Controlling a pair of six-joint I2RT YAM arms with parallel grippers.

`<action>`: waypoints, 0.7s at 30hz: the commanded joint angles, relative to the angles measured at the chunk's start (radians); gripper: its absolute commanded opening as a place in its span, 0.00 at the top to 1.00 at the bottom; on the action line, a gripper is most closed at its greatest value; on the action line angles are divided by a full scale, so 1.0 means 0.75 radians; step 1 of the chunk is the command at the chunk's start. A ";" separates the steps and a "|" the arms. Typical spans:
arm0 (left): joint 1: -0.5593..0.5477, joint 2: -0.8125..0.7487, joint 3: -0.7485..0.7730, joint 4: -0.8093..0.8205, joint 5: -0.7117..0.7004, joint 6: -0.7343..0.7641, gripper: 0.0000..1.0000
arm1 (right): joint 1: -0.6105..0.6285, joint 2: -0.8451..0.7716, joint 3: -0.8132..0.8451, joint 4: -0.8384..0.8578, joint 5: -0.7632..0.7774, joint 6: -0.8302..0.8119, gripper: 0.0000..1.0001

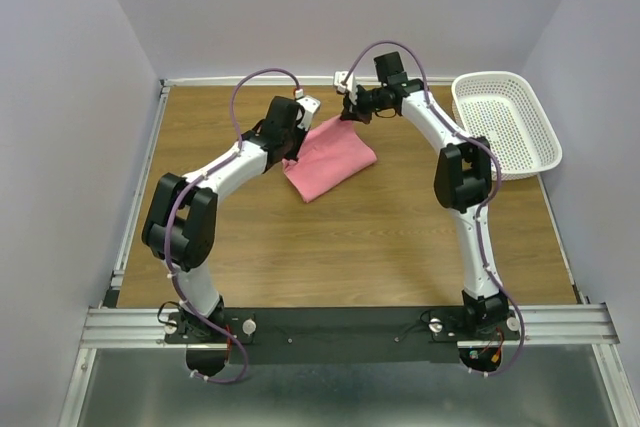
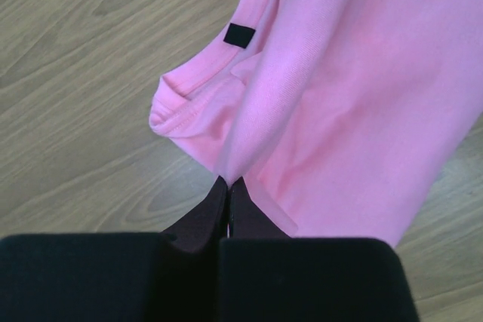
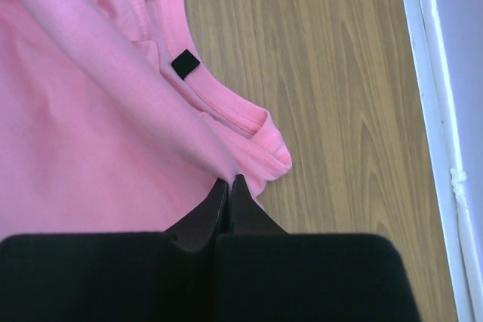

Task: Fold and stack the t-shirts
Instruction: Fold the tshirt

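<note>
Top external shows the salmon-pink t-shirt [image 1: 330,162] bunched on the far half of the wooden tabletop [image 1: 350,237], between the two arms; the left fingers [image 2: 205,216] are pinched tight on a fold of its cloth; the right fingers [image 3: 202,215] likewise clamp a fold beside the neckline; a white basket [image 1: 505,122] sits at the far right.

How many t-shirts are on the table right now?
1. The pink t-shirt is at the far middle of the table, pinched by the left pincer and the right pincer. None shows in the basket; a second under it cannot be ruled out.
</note>
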State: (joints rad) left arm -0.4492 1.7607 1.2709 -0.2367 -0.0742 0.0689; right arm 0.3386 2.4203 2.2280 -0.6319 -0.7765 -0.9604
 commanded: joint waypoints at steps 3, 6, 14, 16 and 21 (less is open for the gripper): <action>0.045 0.062 0.087 0.031 0.040 0.043 1.00 | 0.017 0.045 0.054 0.116 0.078 0.123 1.00; 0.051 0.086 0.107 0.031 0.048 0.051 1.00 | 0.017 0.035 0.042 0.131 0.099 0.133 0.99; 0.063 0.139 0.150 0.039 0.062 0.078 1.00 | 0.017 -0.040 -0.068 0.178 0.168 0.135 0.99; 0.065 0.150 0.163 0.044 0.062 0.086 1.00 | 0.017 -0.059 -0.097 0.202 0.180 0.141 0.99; 0.073 0.191 0.197 0.048 0.066 0.107 1.00 | 0.019 -0.100 -0.156 0.243 0.225 0.164 0.99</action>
State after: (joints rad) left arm -0.4076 1.8771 1.3777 -0.2237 -0.0467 0.1207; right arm 0.3500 2.4134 2.1357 -0.5003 -0.6571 -0.8627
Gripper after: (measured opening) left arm 0.010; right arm 0.012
